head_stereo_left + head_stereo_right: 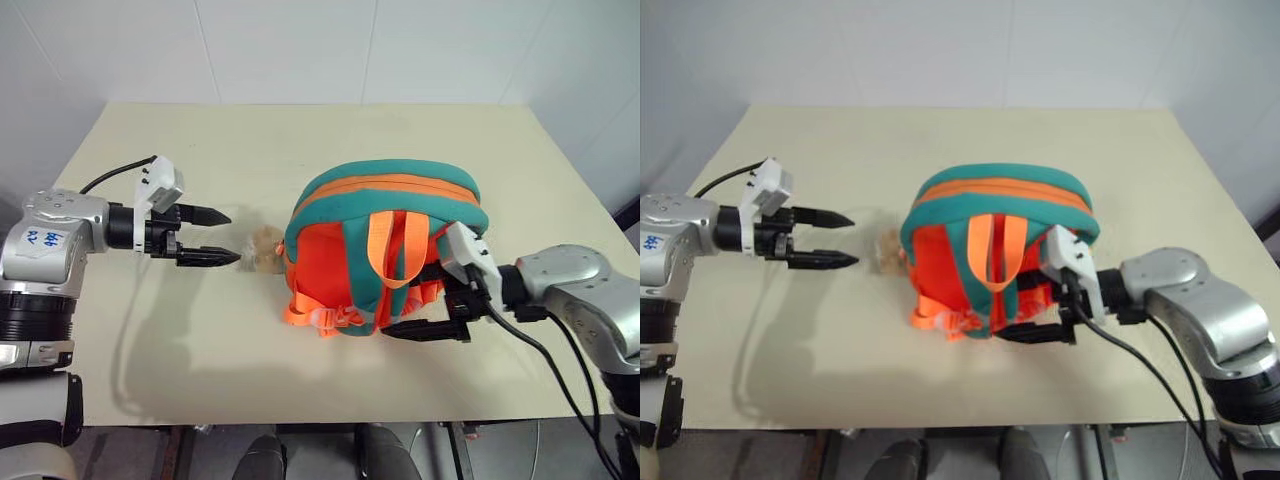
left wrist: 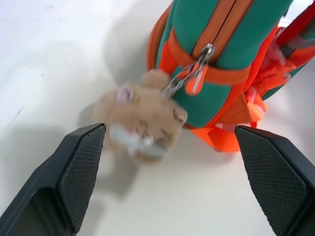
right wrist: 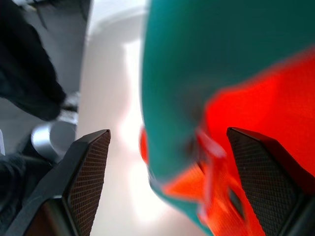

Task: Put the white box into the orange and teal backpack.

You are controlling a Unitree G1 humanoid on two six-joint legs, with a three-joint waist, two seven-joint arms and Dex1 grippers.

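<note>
The orange and teal backpack (image 1: 385,200) lies on the table with its orange straps facing me and its zipper (image 2: 197,64) closed. A tan plush toy (image 1: 262,250) hangs from the zipper pull on the backpack's left side. My left gripper (image 1: 232,237) hovers open just left of the toy, pointing at it and a short way from it. My right gripper (image 1: 415,305) is open at the backpack's lower right side, its jaws around the strap area, holding nothing. The white box is out of view.
The cream table (image 1: 200,140) stretches wide behind and left of the backpack, with a white wall at its far edge. The front edge runs close below the backpack. A black cable (image 1: 560,380) trails from my right wrist.
</note>
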